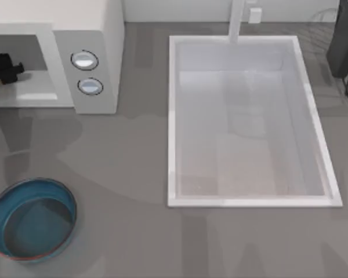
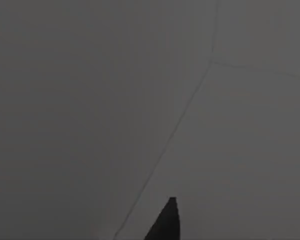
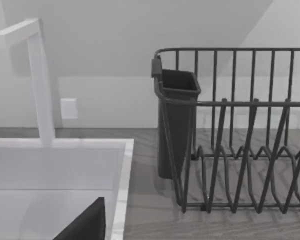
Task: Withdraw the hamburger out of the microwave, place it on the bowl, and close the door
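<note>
Microwave (image 1: pixel 98 35) stands far left, left gripper (image 1: pixel 8 68) inside its cavity; finger state cannot be told. Bowl (image 1: pixel 32 217) sits near left on the tabletop (image 1: pixel 122 231). Right arm is parked far right.

Grey matte countertop (image 1: pixel 133 231); white rectangular sink (image 1: pixel 171 116) set into it, white faucet (image 1: pixel 236 23) behind sink, dark wire dish rack (image 3: pixel 240 150) right of sink, white wall (image 3: pixel 130 40) behind.

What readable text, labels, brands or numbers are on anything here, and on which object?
None legible.
The microwave carries no print; its two knobs show no markings.
The bowl, sink, faucet and dish rack are plain.
The small white wall plate is blank.
The left gripper at the microwave opening bears no lettering.
</note>
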Controlling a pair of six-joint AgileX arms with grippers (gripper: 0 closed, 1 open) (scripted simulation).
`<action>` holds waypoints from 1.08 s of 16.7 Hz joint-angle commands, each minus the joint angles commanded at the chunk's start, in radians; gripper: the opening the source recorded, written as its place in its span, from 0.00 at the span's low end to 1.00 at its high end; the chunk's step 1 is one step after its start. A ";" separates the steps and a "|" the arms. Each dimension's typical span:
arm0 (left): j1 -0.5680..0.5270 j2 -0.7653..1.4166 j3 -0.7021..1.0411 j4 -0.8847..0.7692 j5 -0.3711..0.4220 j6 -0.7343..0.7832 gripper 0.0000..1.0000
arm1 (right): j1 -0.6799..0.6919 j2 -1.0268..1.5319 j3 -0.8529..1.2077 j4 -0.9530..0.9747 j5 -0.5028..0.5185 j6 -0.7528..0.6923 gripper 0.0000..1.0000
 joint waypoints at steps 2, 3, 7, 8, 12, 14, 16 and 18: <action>0.012 -0.022 -0.077 0.058 0.011 0.003 0.00 | 0.000 0.000 0.000 0.000 0.000 0.000 1.00; 0.019 -0.037 -0.131 0.095 0.018 0.005 0.00 | 0.000 0.000 0.000 0.000 0.000 0.000 1.00; 0.055 -0.114 -0.406 0.276 0.052 0.015 0.00 | 0.000 0.000 0.000 0.000 0.000 0.000 1.00; 0.065 -0.134 -0.480 0.325 0.061 0.018 0.00 | 0.000 0.000 0.000 0.000 0.000 0.000 1.00; 0.101 -0.208 -0.732 0.502 0.094 0.027 0.00 | 0.000 0.000 0.000 0.000 0.000 0.000 1.00; 0.113 -0.235 -0.805 0.562 0.106 0.031 0.00 | 0.000 0.000 0.000 0.000 0.000 0.000 1.00; 0.118 -0.246 -0.834 0.588 0.111 0.032 0.00 | 0.000 0.000 0.000 0.000 0.000 0.000 1.00; 0.118 -0.246 -0.835 0.589 0.111 0.032 0.00 | 0.000 0.000 0.000 0.000 0.000 0.000 1.00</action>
